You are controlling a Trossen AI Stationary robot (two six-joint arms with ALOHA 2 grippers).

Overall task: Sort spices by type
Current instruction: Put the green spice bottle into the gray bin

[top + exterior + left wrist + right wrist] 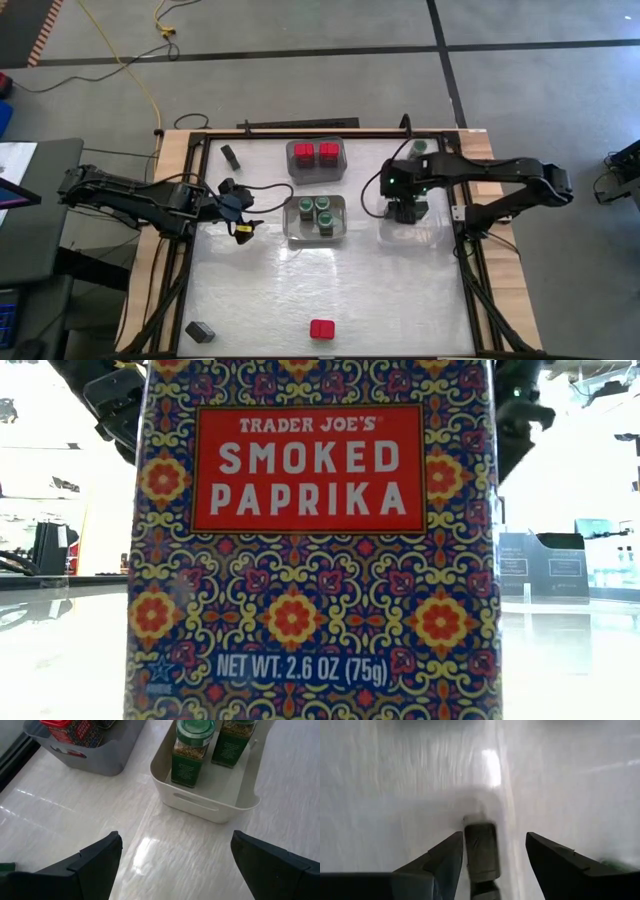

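While open, right claw [492, 855] is above tin [481, 851].

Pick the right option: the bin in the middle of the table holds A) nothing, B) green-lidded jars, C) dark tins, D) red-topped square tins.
B: the high view shows three green-lidded jars standing in the middle bin; the red-topped tins sit in the bin behind it.
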